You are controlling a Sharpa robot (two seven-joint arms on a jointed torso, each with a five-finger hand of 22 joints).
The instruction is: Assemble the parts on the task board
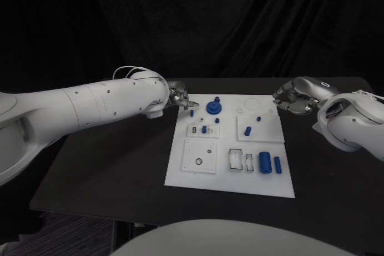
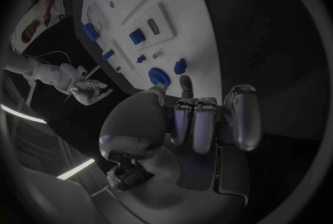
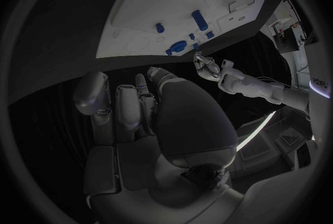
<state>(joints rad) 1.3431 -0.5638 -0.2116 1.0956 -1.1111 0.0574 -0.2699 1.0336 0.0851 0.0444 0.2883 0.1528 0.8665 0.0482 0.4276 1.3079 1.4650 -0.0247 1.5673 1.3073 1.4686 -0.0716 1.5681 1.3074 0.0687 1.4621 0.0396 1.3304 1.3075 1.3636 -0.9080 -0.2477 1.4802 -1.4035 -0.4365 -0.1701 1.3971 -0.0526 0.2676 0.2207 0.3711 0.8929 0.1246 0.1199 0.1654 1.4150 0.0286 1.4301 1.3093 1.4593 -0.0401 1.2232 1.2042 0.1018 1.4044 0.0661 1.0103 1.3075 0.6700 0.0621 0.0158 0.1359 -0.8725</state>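
Meanwhile, both hands' fingers curl on nothing beside the task board bearing blue parts.

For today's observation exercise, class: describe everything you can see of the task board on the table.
The task board is a flat white rectangular plate lying on the black table, between the left hand and right hand; neither plainly touches it. It carries raised square panels, round and rectangular recesses and small blue parts: a round one near the far edge, pegs mid-board, two blocks near the front right. It looks like matte plastic.

Black table under white task board
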